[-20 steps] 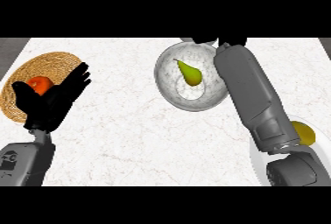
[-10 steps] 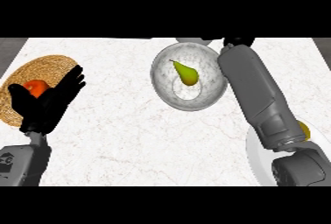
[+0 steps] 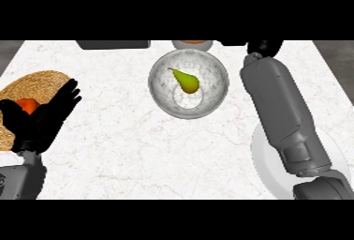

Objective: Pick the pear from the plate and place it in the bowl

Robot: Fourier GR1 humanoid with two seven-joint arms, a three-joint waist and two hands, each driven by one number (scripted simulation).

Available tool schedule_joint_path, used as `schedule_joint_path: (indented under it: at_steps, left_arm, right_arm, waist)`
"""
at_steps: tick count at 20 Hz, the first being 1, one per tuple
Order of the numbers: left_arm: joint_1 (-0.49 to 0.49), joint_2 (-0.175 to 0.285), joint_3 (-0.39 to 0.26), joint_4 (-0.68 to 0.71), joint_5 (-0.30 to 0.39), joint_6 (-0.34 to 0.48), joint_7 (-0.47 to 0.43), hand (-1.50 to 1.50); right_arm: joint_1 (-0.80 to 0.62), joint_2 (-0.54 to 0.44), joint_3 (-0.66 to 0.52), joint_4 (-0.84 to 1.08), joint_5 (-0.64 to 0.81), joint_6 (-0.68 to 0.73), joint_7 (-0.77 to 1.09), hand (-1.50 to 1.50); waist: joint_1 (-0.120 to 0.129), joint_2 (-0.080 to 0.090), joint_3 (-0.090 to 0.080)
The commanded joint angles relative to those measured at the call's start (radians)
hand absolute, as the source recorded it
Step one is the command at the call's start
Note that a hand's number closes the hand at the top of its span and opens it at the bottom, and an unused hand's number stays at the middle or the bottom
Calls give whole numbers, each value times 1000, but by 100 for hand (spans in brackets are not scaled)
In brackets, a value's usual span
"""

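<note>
While the left hand (image 3: pixel 41 121) fingers (image 3: pixel 67 92) splay, a yellow-green pear (image 3: pixel 187 81) lies in the bowl (image 3: pixel 163 96).

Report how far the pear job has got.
Done, it seems: the pear lies inside the clear bowl, off the white plate at lower right. In hand: nothing that shows; the right robot hand sits at the top edge beyond the bowl, mostly cut off, and the left robot hand rests open at left. Left: likely only drawing the right arm back.
</note>
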Motion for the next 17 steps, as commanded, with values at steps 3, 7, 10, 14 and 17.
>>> schedule_joint_path:
  at_steps: [3,7,10,14,17]
  left_arm:
    - [17,17,30,-7,15,2,19,0]
    - [57,6,27,-19,11,5,11,0]
    - [71,12,23,-39,3,6,15,0]
    - [49,17,33,-34,11,5,19,0]
    - [69,8,27,-71,15,12,39,0]
  right_arm:
    - [151,40,124,-336,3,154,21,-150]
    - [235,80,184,-586,-76,235,8,-150]
    - [355,81,259,-764,-150,274,37,-150]
    - [498,82,400,-1015,-229,244,91,-150]
    - [661,82,507,-1196,-162,282,140,150]
  waist:
    - [-48,-18,0]
    - [-62,-27,1]
    - [-59,-28,2]
    - [-56,-23,3]
    - [-59,-23,2]
